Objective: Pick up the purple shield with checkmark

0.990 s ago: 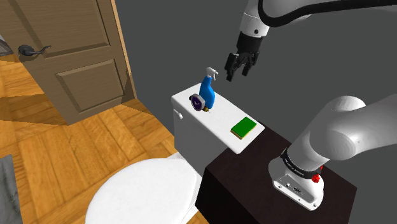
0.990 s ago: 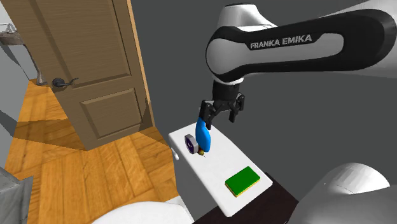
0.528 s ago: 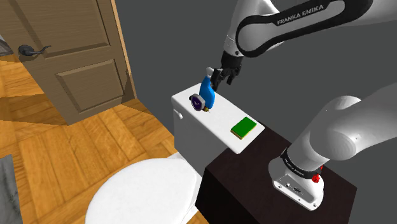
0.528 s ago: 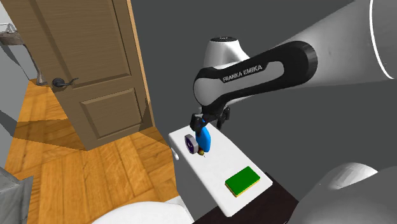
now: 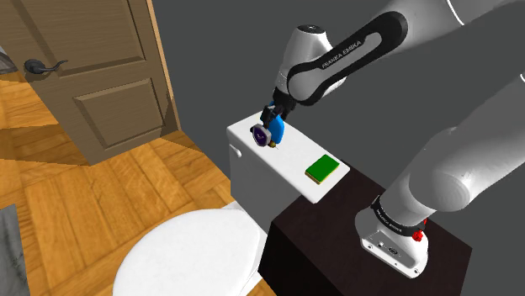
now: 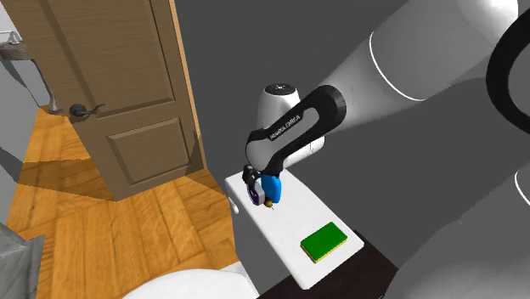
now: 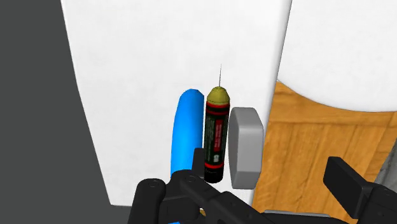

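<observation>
Change noted: over the last second the gripper [image 5: 272, 115] has come down from well above the white tank lid [image 5: 290, 160] to just over the cluster at the lid's far end. I judge the approach nearly complete and the grasp not yet made.

The purple shield [image 5: 260, 133] stands on edge on the lid, just beside the blue spray bottle [image 5: 275, 128], on the shoulder view's left of it. In the wrist view a dark red cylinder [image 7: 215, 140] lies between the two.

End effector: fingers spread wide, nothing clasped. The shield's grey rim sits between them, touched by neither.

Arm [image 5: 336, 59] pose: reaching up from the stand, bending over, wrist angled steeply down at the cluster. The green sponge [image 5: 321, 169] lies well apart.

Risk, in my judgement: closing now may catch the cylinder or bottle.
</observation>
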